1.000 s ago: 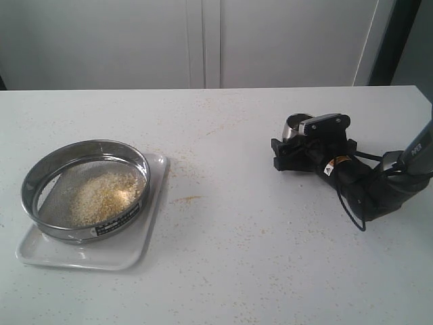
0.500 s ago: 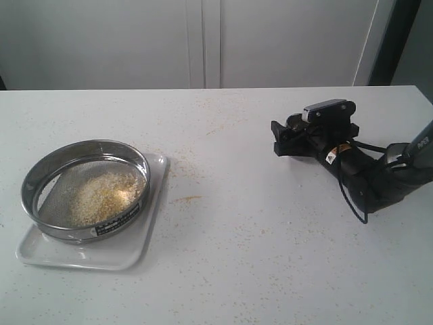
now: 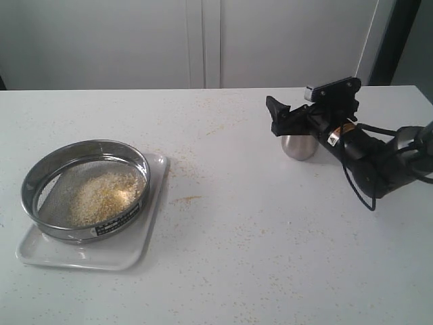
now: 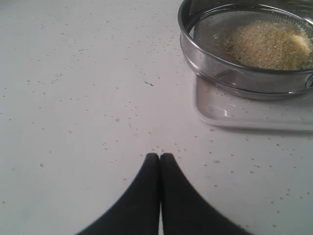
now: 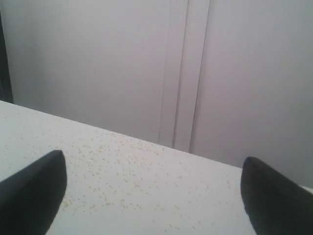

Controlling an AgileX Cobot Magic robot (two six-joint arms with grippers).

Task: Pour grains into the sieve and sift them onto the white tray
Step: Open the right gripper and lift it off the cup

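The sieve (image 3: 85, 188) rests on the white tray (image 3: 139, 245) at the left of the table. A heap of yellow and beige grains (image 3: 101, 194) lies on its mesh. In the left wrist view the sieve (image 4: 247, 73), its grains (image 4: 266, 44) and the tray (image 4: 244, 113) appear beyond my left gripper (image 4: 160, 157). That gripper is shut with nothing in it and is apart from the tray. My right gripper (image 3: 279, 118) hangs open just above a small steel cup (image 3: 298, 146). In the right wrist view the right gripper (image 5: 151, 193) holds nothing.
Stray grains are scattered over the white table (image 3: 223, 257), with a small streak (image 3: 188, 199) beside the tray. A pale cabinet wall (image 3: 203, 40) stands behind the table's far edge. The left arm is outside the exterior view.
My right gripper has risen and tilted upward from the table, uncovering the steel cup below it. The sieve, tray and grains have not moved.
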